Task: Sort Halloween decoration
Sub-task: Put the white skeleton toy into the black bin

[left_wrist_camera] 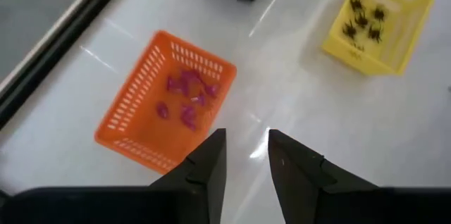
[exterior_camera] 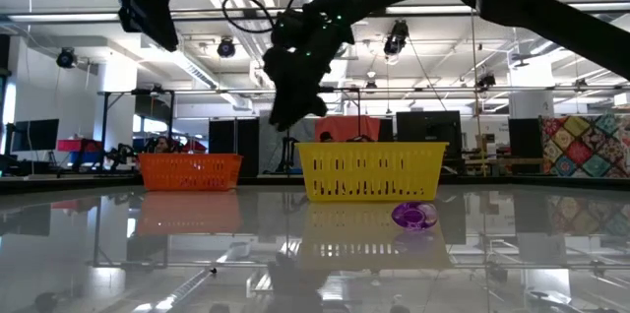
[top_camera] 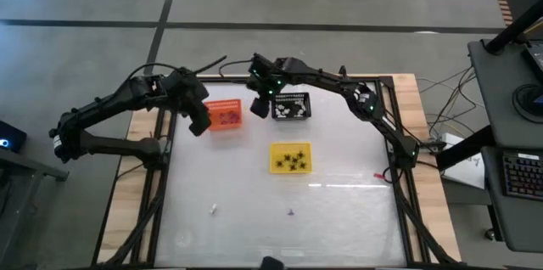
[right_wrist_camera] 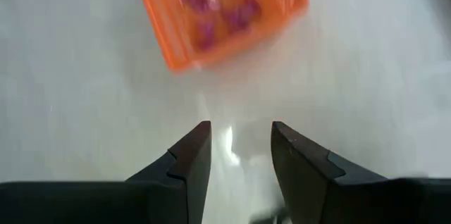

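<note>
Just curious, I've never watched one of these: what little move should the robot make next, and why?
Probably reach an arm toward the near side of the table: a purple piece and a white piece lie loose there, unsorted. Both the left gripper and the right gripper hang open and empty up by the baskets.

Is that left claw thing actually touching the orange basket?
Apart. In the left wrist view the left gripper hangs empty, fingers open, with bare table between them and the orange basket below.

Both arms reach inward — left tool (left_wrist_camera: 246, 155) and right tool (right_wrist_camera: 241, 146) raised, fingers parted, empty.
</note>
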Robot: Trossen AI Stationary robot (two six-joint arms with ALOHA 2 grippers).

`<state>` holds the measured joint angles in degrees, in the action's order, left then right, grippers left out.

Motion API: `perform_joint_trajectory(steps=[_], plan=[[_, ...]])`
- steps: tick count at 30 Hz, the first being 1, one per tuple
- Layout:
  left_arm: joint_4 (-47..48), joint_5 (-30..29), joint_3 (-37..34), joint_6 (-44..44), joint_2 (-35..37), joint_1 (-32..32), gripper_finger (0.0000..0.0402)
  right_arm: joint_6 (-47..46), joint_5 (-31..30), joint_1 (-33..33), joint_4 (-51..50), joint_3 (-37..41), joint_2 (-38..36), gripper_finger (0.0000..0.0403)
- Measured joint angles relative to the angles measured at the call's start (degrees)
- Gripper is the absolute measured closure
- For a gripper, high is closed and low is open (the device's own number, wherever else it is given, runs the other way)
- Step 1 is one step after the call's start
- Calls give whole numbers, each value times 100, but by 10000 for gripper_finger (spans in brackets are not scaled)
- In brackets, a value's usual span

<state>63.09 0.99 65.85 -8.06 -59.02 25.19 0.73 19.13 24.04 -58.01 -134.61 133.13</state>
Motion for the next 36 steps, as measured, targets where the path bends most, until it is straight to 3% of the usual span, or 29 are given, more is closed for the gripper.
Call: perform_joint_trajectory(steps=[4,10,18,27,36], plan=[[199,80,-59,-2,0,-148,303,-213,-23,-55,-638,0,-70,264],[250,743,-473,-69,0,-612,301,-673,-16,-268,-1301,0,-142,264],[129,763,-1399,-1205,7,-1686,301,-1104,-70,-440,-1717,-11,-674,264],[-849,756,-2310,-2826,7,-3184,301,-2068,-1460,-546,-1856,-24,-1664,264],[-1615,722,-2630,-4000,-42,-4504,301,-2780,-2026,-695,-1864,-24,-2117,264]])
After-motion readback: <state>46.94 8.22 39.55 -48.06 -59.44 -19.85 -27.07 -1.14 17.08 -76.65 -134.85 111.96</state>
